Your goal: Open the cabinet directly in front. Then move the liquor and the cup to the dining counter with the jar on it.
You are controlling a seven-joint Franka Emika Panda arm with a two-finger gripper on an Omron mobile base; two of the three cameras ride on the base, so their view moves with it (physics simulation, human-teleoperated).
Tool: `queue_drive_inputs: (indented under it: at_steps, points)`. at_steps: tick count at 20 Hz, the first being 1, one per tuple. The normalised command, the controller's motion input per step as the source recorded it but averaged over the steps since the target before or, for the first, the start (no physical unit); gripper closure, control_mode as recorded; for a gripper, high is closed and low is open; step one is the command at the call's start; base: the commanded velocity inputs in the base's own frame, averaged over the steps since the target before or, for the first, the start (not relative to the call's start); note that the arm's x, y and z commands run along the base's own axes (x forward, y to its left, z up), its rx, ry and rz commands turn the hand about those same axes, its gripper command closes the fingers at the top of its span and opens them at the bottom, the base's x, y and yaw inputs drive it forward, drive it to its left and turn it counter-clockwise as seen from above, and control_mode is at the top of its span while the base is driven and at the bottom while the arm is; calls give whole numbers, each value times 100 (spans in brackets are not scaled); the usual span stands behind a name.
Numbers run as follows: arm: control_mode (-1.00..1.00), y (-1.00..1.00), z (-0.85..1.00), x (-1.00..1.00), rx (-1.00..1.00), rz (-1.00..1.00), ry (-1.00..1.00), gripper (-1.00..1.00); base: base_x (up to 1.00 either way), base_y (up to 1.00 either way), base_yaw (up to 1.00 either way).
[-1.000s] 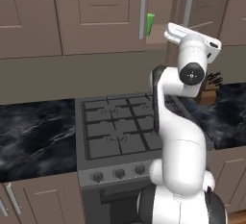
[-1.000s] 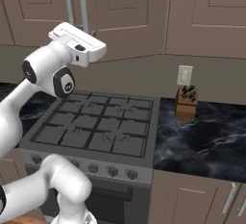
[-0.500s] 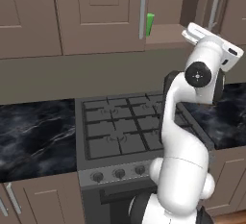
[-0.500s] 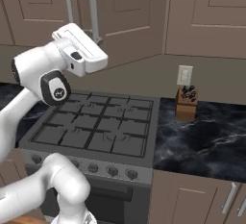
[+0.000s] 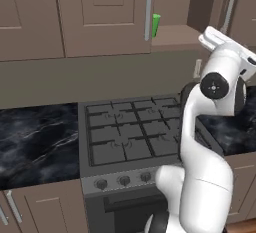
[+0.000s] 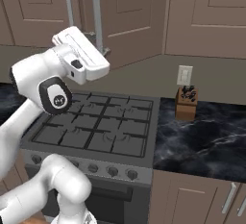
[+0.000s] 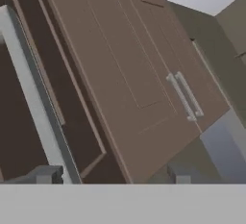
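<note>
Here the cabinet [image 5: 200, 22] stands partly open at upper right of the left base view: its right door [image 5: 235, 7] is swung out with a bar handle [image 5: 229, 2], leaving a dark gap and a bare shelf floor. The cup [image 5: 156, 25], bright green, sits at the gap's left edge, half hidden behind the left door's handle [image 5: 148, 8]. In the hand view the gripper [image 7: 113, 174] shows two finger tips [image 7: 45, 174] set well apart, with a door handle [image 7: 36, 98] running down between them, close to the left one. The stove [image 6: 91, 131] occupies center; marble worktop [image 6: 202, 136] right of it carries a knife block [image 6: 186, 103]. No readable writing anywhere.
</note>
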Motion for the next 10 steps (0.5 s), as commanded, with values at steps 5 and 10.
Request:
queue_drive_inputs:
  at_steps: [5,10]
  points:
    - [-100,63,0,-88,-7,0,-9,-100,0,0,0]
    - [-100,100,0,-46,-19,0,0,-100,0,0,0]
